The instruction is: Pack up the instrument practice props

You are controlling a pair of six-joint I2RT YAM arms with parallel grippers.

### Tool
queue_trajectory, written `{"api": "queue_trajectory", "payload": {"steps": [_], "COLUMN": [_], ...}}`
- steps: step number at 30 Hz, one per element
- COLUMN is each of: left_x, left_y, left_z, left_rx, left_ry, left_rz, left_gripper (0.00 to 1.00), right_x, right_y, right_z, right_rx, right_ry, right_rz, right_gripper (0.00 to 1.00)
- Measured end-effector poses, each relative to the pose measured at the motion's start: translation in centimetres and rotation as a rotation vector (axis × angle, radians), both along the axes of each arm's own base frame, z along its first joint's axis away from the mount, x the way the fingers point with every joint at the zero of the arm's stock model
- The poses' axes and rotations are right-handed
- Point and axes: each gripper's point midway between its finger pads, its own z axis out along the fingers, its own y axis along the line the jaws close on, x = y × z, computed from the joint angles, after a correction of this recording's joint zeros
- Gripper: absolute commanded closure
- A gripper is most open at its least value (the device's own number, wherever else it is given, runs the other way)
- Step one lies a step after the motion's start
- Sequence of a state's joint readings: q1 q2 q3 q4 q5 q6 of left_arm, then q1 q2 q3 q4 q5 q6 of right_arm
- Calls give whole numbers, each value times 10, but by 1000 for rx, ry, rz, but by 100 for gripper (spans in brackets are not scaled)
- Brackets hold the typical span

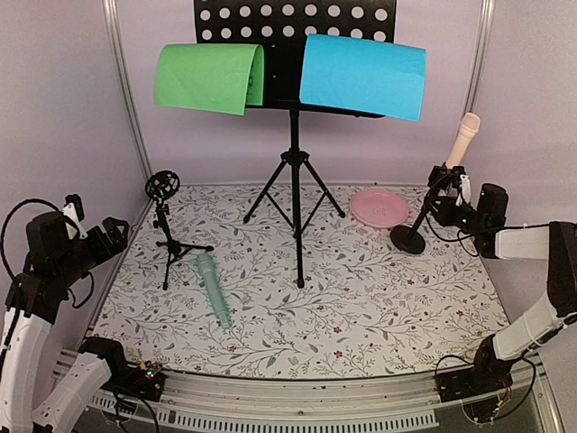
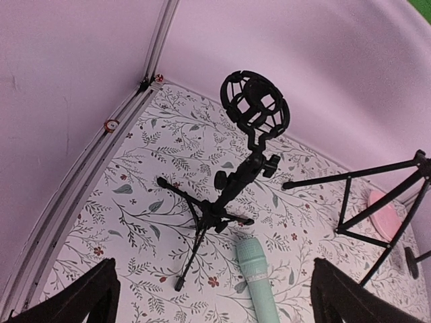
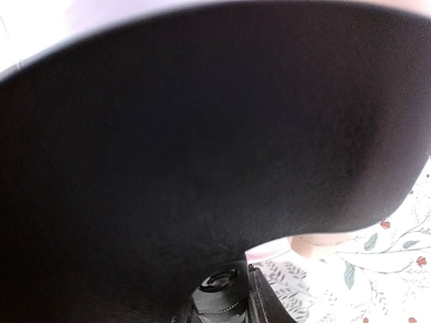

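Top view
- Progress: nothing looks packed yet. No box or bag is in sight, and every prop is out on the table (image 1: 361, 298).
- Music stand (image 1: 294, 54): upright on its tripod legs at the back middle, not folded.
- Green sheet (image 1: 209, 79): draped over the left of the music stand's ledge.
- Blue sheet (image 1: 362, 77): draped over the right of the same ledge, just beside the green one.
- Mint microphone (image 1: 213, 289): lying flat, left of and nearer than the music stand's legs.
- Left mic stand (image 1: 164, 230): upright and unloaded, left of the music stand and just beside the mint microphone.
- Right mic stand (image 1: 416, 221): tilted, well right of the music stand, with the peach microphone (image 1: 463, 140) in its top.
- Right gripper (image 1: 451, 191): appears clamped on that stand's stem, just under the microphone.
- Left gripper (image 1: 113, 233): spread wide and holding nothing, well left of the music stand.
- Plate (image 1: 379, 207): right of the music stand's legs, close to the tilted stand's round base, so it could be bumped.

Left wrist view
- Ahead: the left mic stand, with the mint microphone at its feet and the music stand's legs off to the right.
- Fingers (image 2: 77, 296): apart, with nothing between them.

Right wrist view
- Sight: almost all blocked by a blurred black surface, probably the microphone's holder. The fingertips are visible at the bottom edge.
- Left to do: everything, in my judgement. The sheets must come off before the music stand can be folded.
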State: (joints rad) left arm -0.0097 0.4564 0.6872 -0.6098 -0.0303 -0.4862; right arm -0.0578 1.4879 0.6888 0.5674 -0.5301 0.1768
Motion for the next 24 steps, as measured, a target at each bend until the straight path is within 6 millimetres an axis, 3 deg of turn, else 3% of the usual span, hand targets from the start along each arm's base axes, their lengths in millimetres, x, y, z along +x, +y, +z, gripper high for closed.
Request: {"api": "queue_trajectory", "payload": {"steps": [7,11,16,19,24], "left_x": [-1,-6,-9,-6,-3], "left_y": [-2,-7,-17,-34,-70], "left_z": [6,24,48,70,124], "left_rx": [10,34,31,-32,-144], "left_ry": [-25,-110,-182,-220,-298], "left_rz": [-16,-54,-117,-198,-399], "left_gripper": [1,1,1,1,7], "right_x": [-37,-66,-93,-106,-125], "right_y": [30,45,49,51,63], "right_z": [18,28,34,38,40], "right_rx": [23,33,42,47,67], "right_ry": [12,8,26,36,72], "right_rz": [72,111,125,138,205], "right_gripper": [91,91,92,92,92]}}
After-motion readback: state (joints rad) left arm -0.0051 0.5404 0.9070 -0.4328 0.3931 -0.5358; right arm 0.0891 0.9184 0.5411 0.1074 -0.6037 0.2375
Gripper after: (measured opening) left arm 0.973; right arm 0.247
